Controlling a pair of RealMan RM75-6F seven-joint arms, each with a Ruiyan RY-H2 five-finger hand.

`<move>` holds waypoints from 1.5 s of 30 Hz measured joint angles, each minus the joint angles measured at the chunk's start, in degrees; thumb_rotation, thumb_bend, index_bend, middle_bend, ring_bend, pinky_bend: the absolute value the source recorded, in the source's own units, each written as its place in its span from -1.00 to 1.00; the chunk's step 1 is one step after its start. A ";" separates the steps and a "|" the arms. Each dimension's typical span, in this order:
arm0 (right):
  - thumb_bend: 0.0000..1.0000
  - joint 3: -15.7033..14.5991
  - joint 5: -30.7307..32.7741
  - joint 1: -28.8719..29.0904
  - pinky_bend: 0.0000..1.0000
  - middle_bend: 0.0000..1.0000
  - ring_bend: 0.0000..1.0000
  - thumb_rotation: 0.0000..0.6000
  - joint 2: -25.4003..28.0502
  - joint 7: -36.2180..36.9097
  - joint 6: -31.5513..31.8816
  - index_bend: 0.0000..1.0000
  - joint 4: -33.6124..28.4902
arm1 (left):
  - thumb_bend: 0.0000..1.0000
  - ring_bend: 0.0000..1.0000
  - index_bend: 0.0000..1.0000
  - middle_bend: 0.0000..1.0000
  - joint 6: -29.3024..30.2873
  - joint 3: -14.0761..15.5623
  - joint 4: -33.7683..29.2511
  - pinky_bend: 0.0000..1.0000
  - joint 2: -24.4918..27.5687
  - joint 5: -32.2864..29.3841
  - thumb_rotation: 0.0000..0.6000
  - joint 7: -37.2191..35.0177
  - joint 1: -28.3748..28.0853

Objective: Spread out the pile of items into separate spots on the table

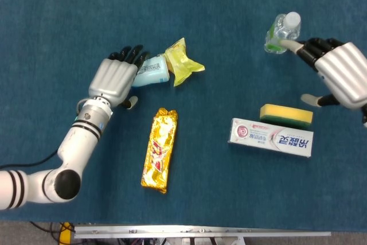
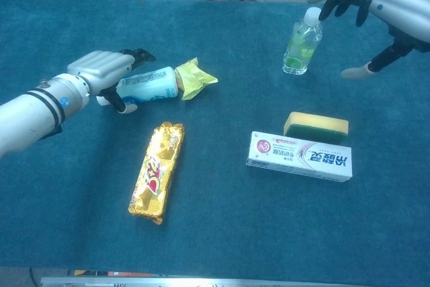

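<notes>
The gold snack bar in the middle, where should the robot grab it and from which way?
Probably from above, across the narrow middle of the gold snack bar. It lies flat on the table, long and thin, with bare cloth along both long sides, so fingers could close over it there. The crimped ends look thinner and harder to hold.

The table point(image 1: 189, 4) is dark teal-blue. A pale blue bottle point(image 1: 150, 70) carries dark blue print; the wrapper point(image 1: 183, 62) is yellow-green. The snack bar point(image 1: 160, 149) is shiny gold with red lettering, the sponge point(image 1: 286, 113) yellow over green, the toothpaste box point(image 1: 271, 137) white with red and blue, and the clear bottle point(image 1: 281, 31) green-labelled and white-capped.
</notes>
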 measured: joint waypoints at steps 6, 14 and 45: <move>-1.00 0.52 -0.39 -0.51 -0.19 -0.40 -0.45 1.00 0.25 0.79 -0.68 -0.70 0.17 | -0.48 -0.95 -0.71 -0.91 0.57 0.25 4.18 -0.64 -2.40 -1.25 1.00 -1.03 -0.41; -1.00 1.21 -0.60 -0.91 -0.19 -0.40 -0.45 1.00 0.49 1.77 -1.52 -0.70 0.02 | -0.48 -0.66 -0.37 -0.58 1.26 0.77 9.05 -0.36 -5.27 -0.01 1.00 -4.84 0.71; -1.00 3.36 0.11 -1.67 -0.19 -0.40 -0.45 1.00 -0.75 3.82 -3.66 -0.70 1.48 | -0.47 -0.26 -0.04 -0.16 -2.24 -1.04 -0.61 0.22 -1.67 9.78 1.00 -16.46 2.27</move>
